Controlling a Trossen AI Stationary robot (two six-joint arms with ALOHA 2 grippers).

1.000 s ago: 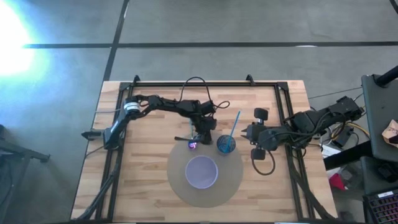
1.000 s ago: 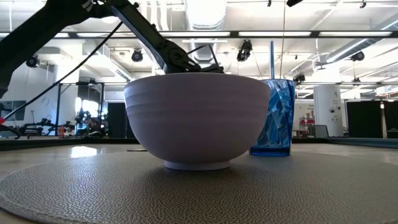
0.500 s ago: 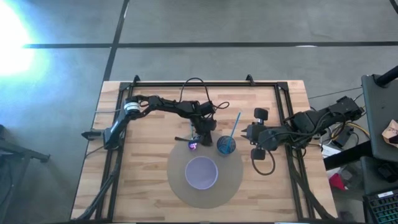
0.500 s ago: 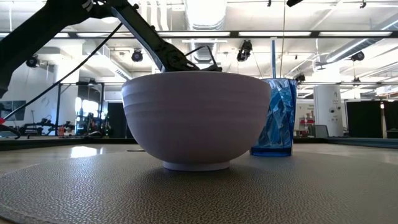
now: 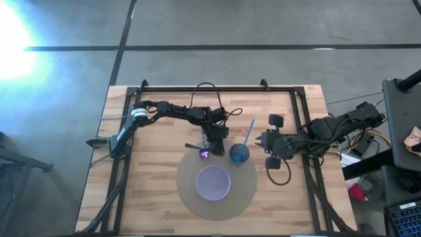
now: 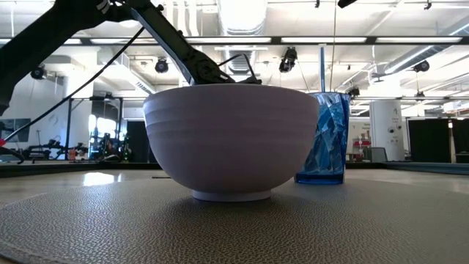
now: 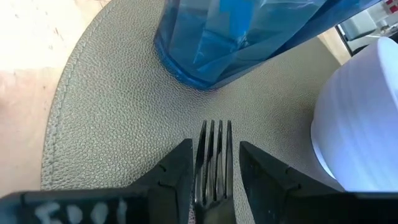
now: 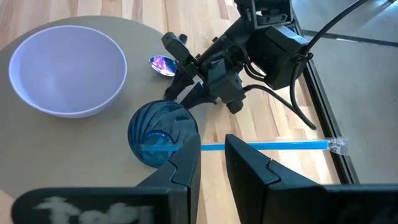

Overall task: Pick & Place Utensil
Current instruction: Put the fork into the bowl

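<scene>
Left tool (image 7: 212, 163) is open around the fork's handle, tines sticking out ahead between my fingers (image 7: 177, 171), just above the round mat (image 7: 106, 106). Fork is stiff metal, light and slick; a grip on the flat handle near the neck should stop it pivoting, I reckon. Just ahead of the tines stands the blue cup (image 7: 249, 37) with its straw (image 5: 248, 134); off to one side of them, the white bowl (image 7: 364, 124), near but not touching. Right tool (image 8: 212, 162) sits beyond the cup, jaws narrowly apart, holding nothing, straw running past its tips.

The left wrist view is the only one showing the fork. High view gives the layout: tool (image 5: 209, 149) at the mat's far edge, bowl nearer the bench front. In the low view the bowl (image 6: 231, 139) hides my left fingers entirely.
</scene>
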